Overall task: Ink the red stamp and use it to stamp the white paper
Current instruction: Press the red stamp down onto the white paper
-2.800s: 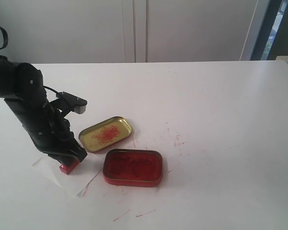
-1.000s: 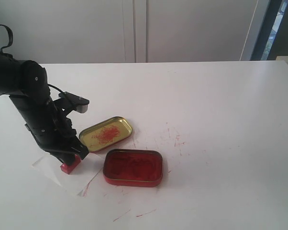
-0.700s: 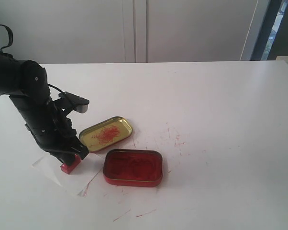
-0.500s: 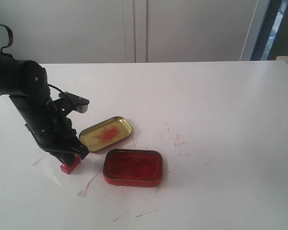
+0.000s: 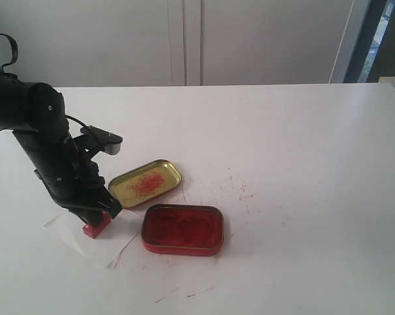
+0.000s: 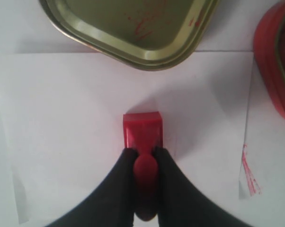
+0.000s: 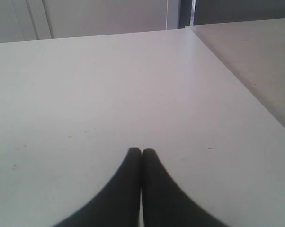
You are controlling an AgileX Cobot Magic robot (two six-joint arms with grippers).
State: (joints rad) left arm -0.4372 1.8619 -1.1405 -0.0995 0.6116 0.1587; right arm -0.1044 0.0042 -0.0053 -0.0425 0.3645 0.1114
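**Exterior view: scene record**

White tabletop [image 5: 302,164] with red ink scratches; pale cabinet doors [image 5: 184,39] behind. The small all-red plastic hand stamp [image 6: 141,130] stands upright, block base down on the thin white rectangular paper sheet [image 6: 62,118], knob up, pinched by the left gripper [image 6: 143,153]. Right gripper [image 7: 141,152] jaws pressed together, empty.

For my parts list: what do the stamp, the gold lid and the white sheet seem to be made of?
The stamp looks like smooth red plastic, with a slight sheen. The gold lid seems thin metal: shiny, with a rolled rim. The white sheet is probably thin matte paper, lying flat.
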